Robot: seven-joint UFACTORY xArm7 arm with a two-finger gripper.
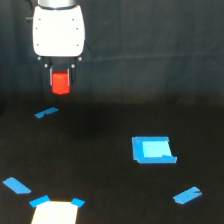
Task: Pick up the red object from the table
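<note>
The red object [61, 83] is a small bright red-orange stubby block held well above the black table [100, 160]. My gripper [61, 84] hangs from a white housing at the upper left of the exterior view and is shut on the red object. Dark fingers [51, 78] flank it on both sides. A faint shadow lies on the table below it.
Blue tape pieces lie scattered: a small strip [46, 113] under the gripper, a larger blue patch [153, 149] at the centre right, a strip [187, 195] at the lower right, another [16, 185] at the lower left. A pale sheet [55, 213] with blue taped corners sits at the bottom edge.
</note>
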